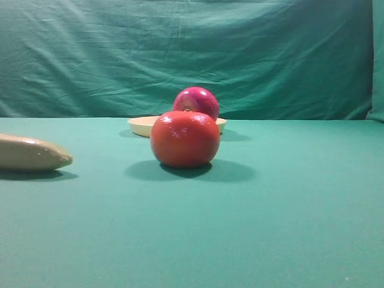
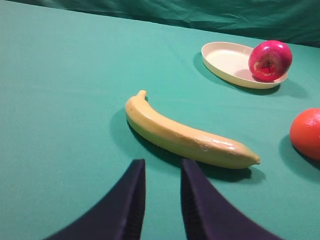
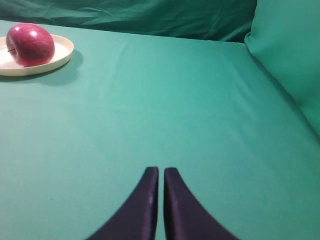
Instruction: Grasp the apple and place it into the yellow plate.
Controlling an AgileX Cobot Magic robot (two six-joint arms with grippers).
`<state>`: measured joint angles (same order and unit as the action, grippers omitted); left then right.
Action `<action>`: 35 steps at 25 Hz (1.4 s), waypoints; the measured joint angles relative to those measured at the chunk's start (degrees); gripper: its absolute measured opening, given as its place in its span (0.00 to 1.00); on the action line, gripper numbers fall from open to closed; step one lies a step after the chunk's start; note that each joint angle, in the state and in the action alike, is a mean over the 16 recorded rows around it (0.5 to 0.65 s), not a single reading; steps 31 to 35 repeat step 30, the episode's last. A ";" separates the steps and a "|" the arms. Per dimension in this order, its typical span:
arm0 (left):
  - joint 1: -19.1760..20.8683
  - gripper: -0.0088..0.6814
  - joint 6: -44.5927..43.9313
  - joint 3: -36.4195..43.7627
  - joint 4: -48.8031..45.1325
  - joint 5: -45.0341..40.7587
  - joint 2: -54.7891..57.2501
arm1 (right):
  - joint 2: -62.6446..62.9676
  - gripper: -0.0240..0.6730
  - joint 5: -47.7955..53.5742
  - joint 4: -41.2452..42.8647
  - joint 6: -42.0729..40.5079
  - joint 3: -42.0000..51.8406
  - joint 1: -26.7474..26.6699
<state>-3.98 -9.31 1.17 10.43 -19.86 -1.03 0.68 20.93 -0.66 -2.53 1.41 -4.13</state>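
Note:
The dark red apple (image 1: 196,102) sits inside the yellow plate (image 1: 143,125) at the back of the table, on the plate's right side in the left wrist view, where the apple (image 2: 270,60) leans against the plate (image 2: 225,62) rim. My right gripper (image 3: 161,170) is shut and empty, far from the apple (image 3: 30,44) and plate (image 3: 62,52), which lie to its upper left. My left gripper (image 2: 162,162) has its fingers apart with nothing between them, just short of a banana. Neither gripper shows in the exterior high view.
An orange-red tomato-like fruit (image 1: 185,139) stands in front of the plate, partly hiding it. A pale banana (image 2: 185,135) lies on the green cloth to the left (image 1: 30,153). A green cloth backdrop (image 1: 192,54) hangs behind the table.

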 joint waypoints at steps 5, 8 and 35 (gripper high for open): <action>0.00 0.24 0.00 0.00 0.00 0.00 0.00 | 0.01 0.03 -0.06 -0.14 0.00 0.09 0.01; 0.00 0.24 0.00 0.00 0.00 0.00 0.00 | 0.01 0.03 0.03 -0.16 0.00 0.09 0.01; 0.00 0.24 0.00 0.00 0.00 0.00 0.00 | 0.01 0.03 0.17 -0.16 0.00 0.09 0.01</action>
